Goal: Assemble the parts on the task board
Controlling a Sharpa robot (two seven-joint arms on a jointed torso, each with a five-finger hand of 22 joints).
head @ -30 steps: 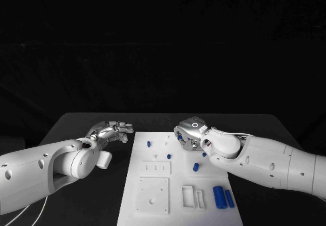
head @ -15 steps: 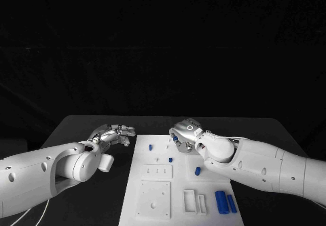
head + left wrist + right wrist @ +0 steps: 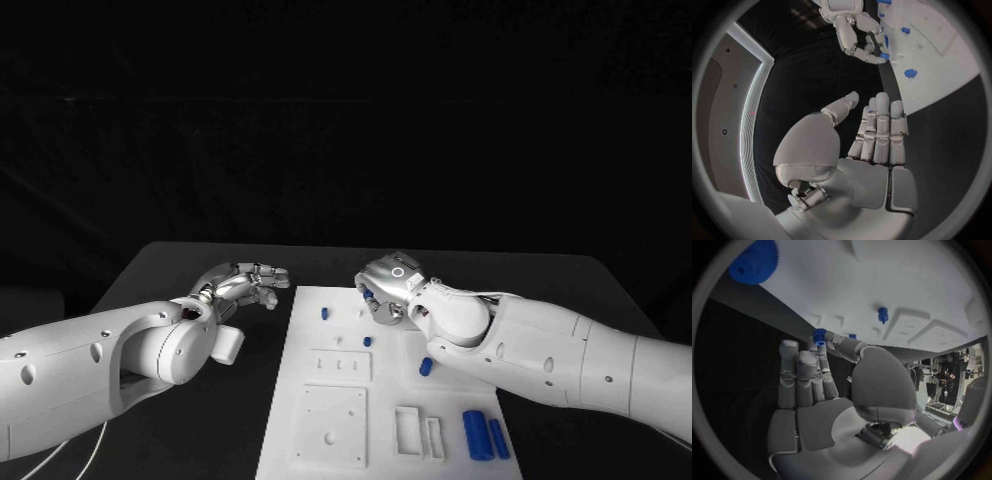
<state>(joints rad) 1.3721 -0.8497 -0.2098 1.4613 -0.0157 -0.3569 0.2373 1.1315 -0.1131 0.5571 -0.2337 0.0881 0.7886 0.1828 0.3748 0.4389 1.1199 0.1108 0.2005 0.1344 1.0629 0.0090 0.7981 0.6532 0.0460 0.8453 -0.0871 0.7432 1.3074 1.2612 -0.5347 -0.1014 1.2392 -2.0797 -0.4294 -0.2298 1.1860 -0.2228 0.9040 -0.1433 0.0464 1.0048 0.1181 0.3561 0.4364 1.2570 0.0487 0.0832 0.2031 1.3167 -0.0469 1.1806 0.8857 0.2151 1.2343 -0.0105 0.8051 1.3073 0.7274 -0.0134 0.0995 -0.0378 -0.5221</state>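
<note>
The task board (image 3: 335, 400) is taken as the landmark. A small blue part (image 3: 820, 335) is pinched at the fingertips of the right hand (image 3: 387, 288), which is held over the far end of the board, just above its surface. The left hand (image 3: 245, 283) is held beside the board's far left corner, over the black table (image 3: 159, 270); its fingers are extended and nothing is grasped, so it is judged released.

The task is judged to be at an early to middle stage. On the board a small blue peg (image 3: 325, 313) is seen near the far left edge, another (image 3: 368, 341) near the middle, and one (image 3: 427, 367) toward the right edge. Two larger blue cylinders (image 3: 482, 436) are lying at the near right corner, apparently not yet fitted. A blue gear (image 3: 753, 261) is seen on the board in the right wrist view. Whether the standing pegs are fully seated cannot be told. The held part remains to be placed, and the cylinders after it
</note>
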